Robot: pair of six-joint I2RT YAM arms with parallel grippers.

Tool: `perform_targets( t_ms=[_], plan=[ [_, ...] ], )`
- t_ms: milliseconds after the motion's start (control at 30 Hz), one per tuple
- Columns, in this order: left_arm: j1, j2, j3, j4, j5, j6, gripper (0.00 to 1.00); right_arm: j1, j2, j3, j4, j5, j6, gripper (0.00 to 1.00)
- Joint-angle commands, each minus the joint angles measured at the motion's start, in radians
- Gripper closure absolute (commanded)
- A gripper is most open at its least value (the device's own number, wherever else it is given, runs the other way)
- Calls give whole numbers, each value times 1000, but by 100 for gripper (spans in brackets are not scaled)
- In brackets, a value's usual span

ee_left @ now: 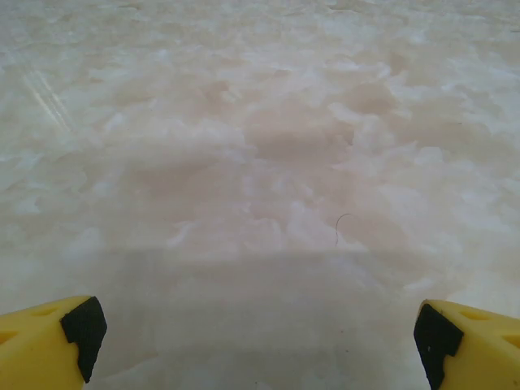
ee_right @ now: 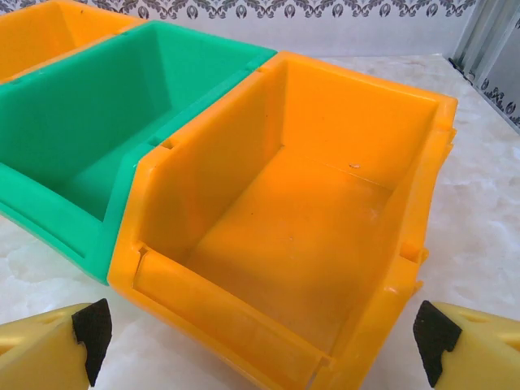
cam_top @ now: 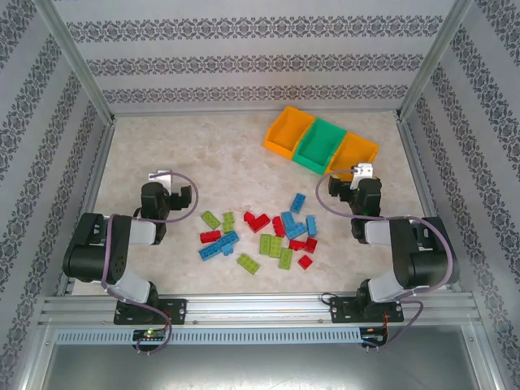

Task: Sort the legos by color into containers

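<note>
The aluminium rail (cam_top: 260, 307) lies nearest, with the two arm bases bolted to it side by side. Just beyond it the legos (cam_top: 260, 231) lie loose on the pale marbled counter (cam_top: 162, 138). They form one scattered patch to the right of the left end effector (cam_top: 172, 197) and to the left of the right end effector (cam_top: 348, 188), slightly nearer than it. They are small studded bricks in red, blue and light green, mostly oblong, with the colours mixed together. A long blue brick (cam_top: 219, 246) lies on the patch's left side, and a red L-shaped brick (cam_top: 257, 219) sits near the middle.

In its wrist view the left end effector (ee_left: 260, 337) stands wide open. Its yellow fingers (ee_left: 41, 337), tipped with black pads, sit far apart with bare counter between them. The right end effector (ee_right: 260, 341) is spread just as wide and holds nothing.

Just ahead of the right end effector sit the containers (cam_top: 321, 142), three open-topped bins joined in a row. An orange bin (ee_right: 309, 219) is directly in front, a green bin (ee_right: 73, 138) is to its left, and a second orange bin (ee_right: 41, 32) lies beyond that. Patterned walls (cam_top: 260, 49) close off the far side.
</note>
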Motion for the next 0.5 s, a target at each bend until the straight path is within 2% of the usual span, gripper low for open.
perform_targets(
  t_ms=[0,467],
  plan=[
    [18,-2,19,43,14,20,1,-4,-3,3,33,0,-17,2],
    [17,-3,20,43,14,20,1,-7,-3,4,32,-5,-15,2]
  ],
)
